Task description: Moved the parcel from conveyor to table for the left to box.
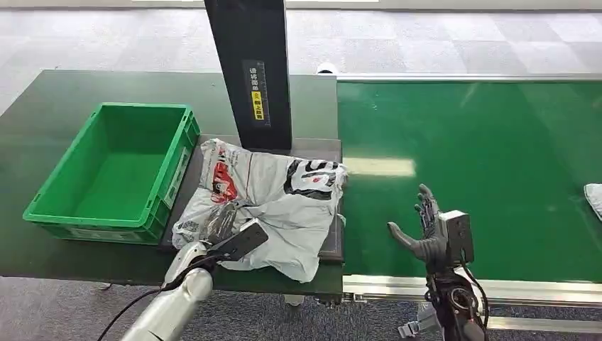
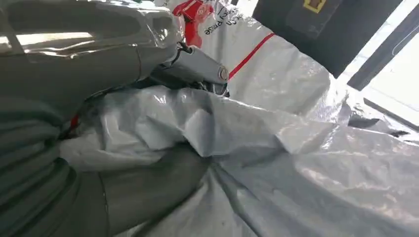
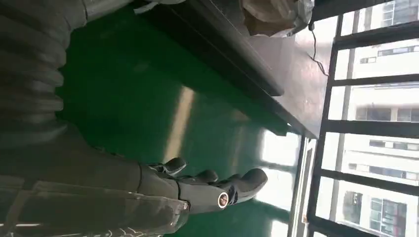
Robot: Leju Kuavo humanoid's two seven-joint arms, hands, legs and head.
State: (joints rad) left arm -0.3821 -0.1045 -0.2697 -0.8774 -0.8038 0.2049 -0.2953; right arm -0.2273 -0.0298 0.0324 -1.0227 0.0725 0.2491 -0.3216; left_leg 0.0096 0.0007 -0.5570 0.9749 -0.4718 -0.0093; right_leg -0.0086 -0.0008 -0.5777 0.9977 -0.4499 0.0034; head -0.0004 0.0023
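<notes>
The left hand [image 1: 221, 222] lies on the near left part of the parcel [image 1: 273, 199], a crumpled grey plastic mailer with red and black print. In the left wrist view its thumb [image 2: 148, 190] and fingers [image 2: 197, 66] have a fold of the plastic [image 2: 222, 123] bunched between them: it grips the bag. The parcel rests on a dark mat [image 1: 330, 153] on the table [image 1: 64, 99], just beside the green crate [image 1: 117, 174] and in front of a black post [image 1: 252, 67]. Nothing is visible inside the crate. The right hand [image 1: 424, 229] hovers above the green conveyor [image 1: 497, 142], fingers spread, holding nothing. A second pale bag [image 1: 595, 197] shows at the conveyor's right edge.
</notes>
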